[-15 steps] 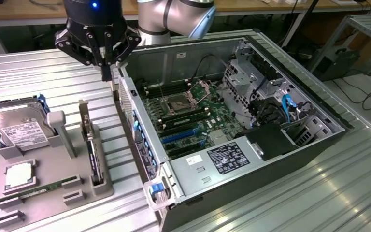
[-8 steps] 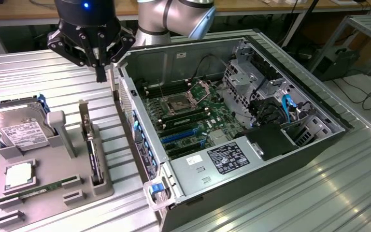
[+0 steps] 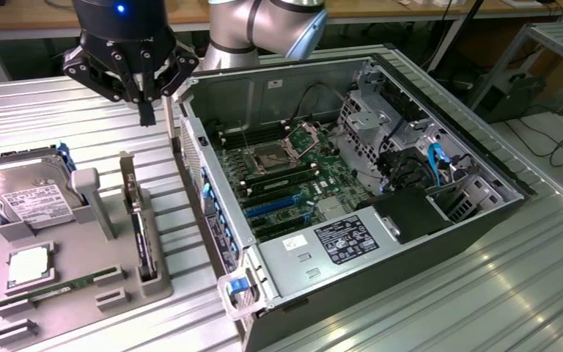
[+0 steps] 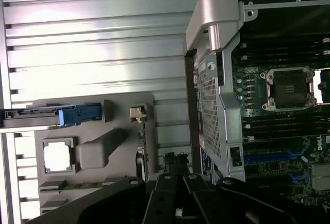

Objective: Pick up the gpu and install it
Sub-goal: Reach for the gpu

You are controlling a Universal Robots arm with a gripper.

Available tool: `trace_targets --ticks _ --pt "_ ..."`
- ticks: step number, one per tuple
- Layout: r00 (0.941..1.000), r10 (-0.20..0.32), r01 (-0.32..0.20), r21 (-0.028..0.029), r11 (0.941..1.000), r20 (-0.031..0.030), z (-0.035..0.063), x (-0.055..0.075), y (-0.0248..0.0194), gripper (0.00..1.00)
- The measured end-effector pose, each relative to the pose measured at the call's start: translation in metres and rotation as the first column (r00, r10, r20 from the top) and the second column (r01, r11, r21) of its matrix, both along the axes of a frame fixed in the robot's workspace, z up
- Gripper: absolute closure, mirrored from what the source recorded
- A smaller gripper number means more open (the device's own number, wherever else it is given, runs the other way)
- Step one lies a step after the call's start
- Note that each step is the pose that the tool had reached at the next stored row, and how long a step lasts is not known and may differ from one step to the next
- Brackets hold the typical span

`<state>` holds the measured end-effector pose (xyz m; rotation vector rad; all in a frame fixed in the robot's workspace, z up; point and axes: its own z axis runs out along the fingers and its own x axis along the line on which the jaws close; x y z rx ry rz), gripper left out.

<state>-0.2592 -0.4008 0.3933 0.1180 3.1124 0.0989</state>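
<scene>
In the exterior view the gripper (image 3: 146,110) hangs over the slatted tabletop (image 3: 56,110) near the far corner of the open computer case (image 3: 262,95), its jaws pressed together and holding nothing. The gpu (image 3: 141,242) stands on edge in a slot along the grey tray's (image 3: 86,282) case-side edge, well apart from the gripper. In the wrist view the gripper (image 4: 175,182) sits over the strip between tray (image 4: 118,110) and case (image 4: 216,95), with the gpu (image 4: 142,146) edge-on in its slot.

The open computer case (image 3: 409,286) lies on its side on the ribbed metal table (image 3: 497,293), exposing the motherboard (image 3: 292,183), the CPU socket (image 3: 265,158) and the labelled power supply (image 3: 345,242). To the exterior view's left of the case, just beside it, sits a grey fixture tray (image 3: 81,253). The tray carries a hard drive (image 3: 27,194) with a white label, a processor chip (image 3: 29,265) and a green memory stick (image 3: 61,287).
</scene>
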Motion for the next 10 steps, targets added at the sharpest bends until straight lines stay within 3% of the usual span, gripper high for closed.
trace_targets --ticks 10 --pt "1.0000 0.000 0.000 0.0000 1.0000 0.0000 0.0000 -0.011 -0.0002 0.89"
